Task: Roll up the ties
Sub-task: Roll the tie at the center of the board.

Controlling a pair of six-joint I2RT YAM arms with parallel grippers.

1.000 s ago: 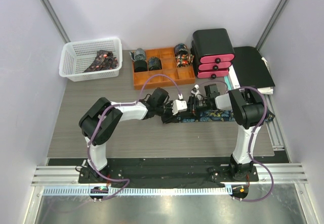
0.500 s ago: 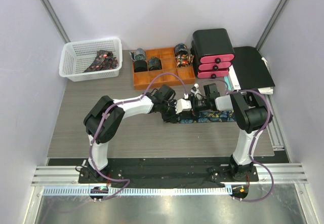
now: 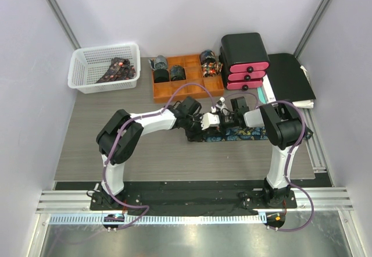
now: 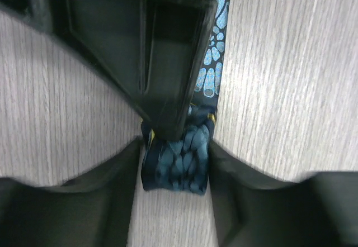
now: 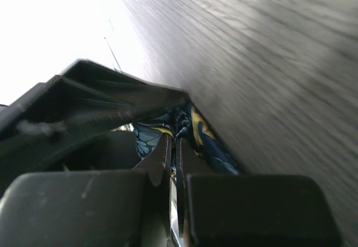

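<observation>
A dark blue tie (image 3: 249,133) with teal and yellow patterns lies flat across the table right of centre. Its left end is coiled into a small roll (image 4: 174,169). My left gripper (image 4: 174,147) stands open with a finger close on each side of the roll, seen from above as the left gripper (image 3: 202,130). My right gripper (image 5: 174,141) is shut, its thin fingers pinching tie fabric (image 5: 204,138) at the top of the roll. In the left wrist view the right gripper (image 4: 168,121) comes down onto the roll from above.
A white basket (image 3: 87,65) at the back left holds loose ties (image 3: 119,68). An orange wooden tray (image 3: 187,88) behind the grippers holds rolled ties (image 3: 160,65). A black and pink drawer unit (image 3: 244,59) and a black folder (image 3: 290,77) stand at the back right.
My left arm has slid right up to the tie's coiled end and its fingers have spread a little. My right gripper opened, then shut again on the fabric.
</observation>
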